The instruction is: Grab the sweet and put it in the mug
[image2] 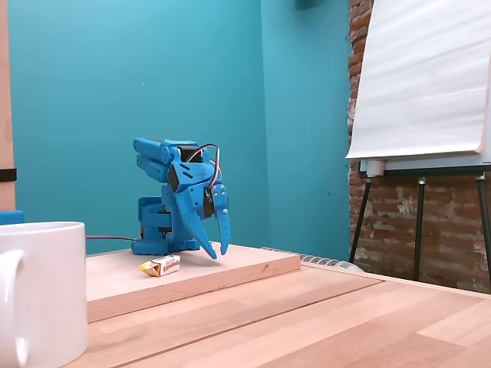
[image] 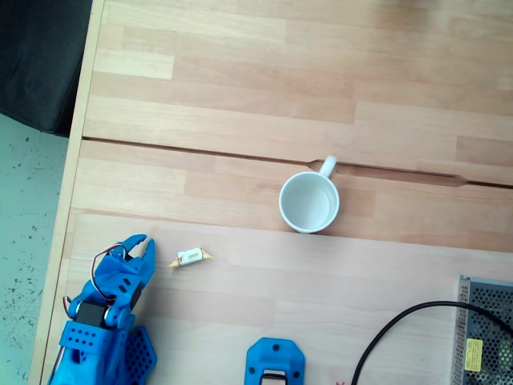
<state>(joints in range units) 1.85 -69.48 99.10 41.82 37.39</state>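
Note:
The sweet (image: 191, 257), a tiny white candy with yellow-gold twisted ends, lies on the wooden table just right of the blue gripper (image: 140, 245) in the top-down fixed view. In the side fixed view the sweet (image2: 159, 265) rests on the raised board, left of the gripper (image2: 218, 252). The gripper points down, tips just above the board, jaws a small gap apart and holding nothing. The white mug (image: 309, 202) stands upright and empty, farther right and back, handle toward the table's seam. It looms at the near left, the mug (image2: 38, 295), in the side view.
A blue arm base part (image: 274, 361) sits at the front edge. A black cable (image: 401, 329) curves beside a metal mesh box (image: 486, 329) at the right. The table's left edge (image: 68, 200) runs close to the arm. An easel board (image2: 422, 84) stands behind.

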